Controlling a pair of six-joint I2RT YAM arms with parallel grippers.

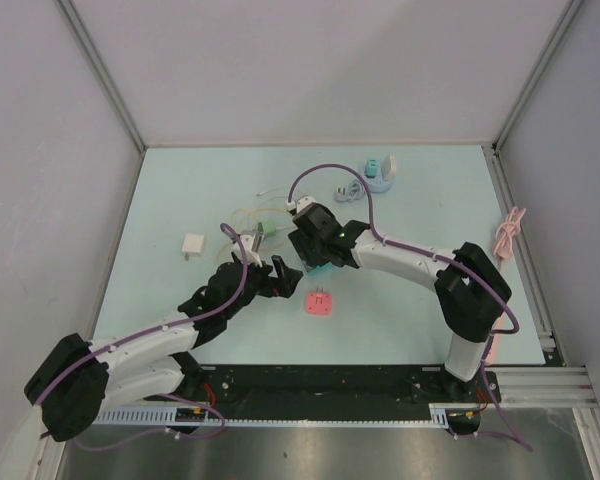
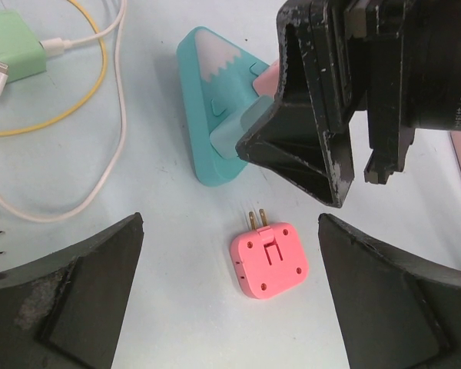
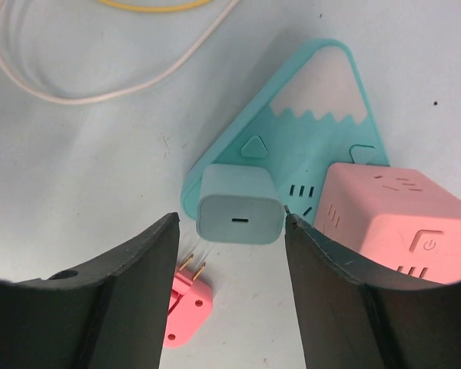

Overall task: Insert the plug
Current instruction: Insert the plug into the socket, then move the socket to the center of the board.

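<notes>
A flat pink plug (image 2: pixel 269 259) lies on the table with its two brass prongs out; it also shows in the top view (image 1: pixel 318 302) and the right wrist view (image 3: pixel 188 304). My left gripper (image 2: pixel 230 231) is open and is held up to the left of it, not touching. A teal mountain-shaped power strip (image 3: pixel 315 100) carries a pale blue charger (image 3: pixel 240 207) and a pink cube adapter (image 3: pixel 396 219). My right gripper (image 3: pixel 232 223) is open, its fingers flanking the pale blue charger with small gaps. In the top view the right gripper (image 1: pixel 315 255) hides most of the strip.
A green charger (image 2: pixel 11 46) with white and yellow cables lies left of the strip. A white adapter (image 1: pixel 193 246) sits further left. A blue and white holder (image 1: pixel 380 170) stands at the back. A pink cable (image 1: pixel 508 232) lies at the right edge.
</notes>
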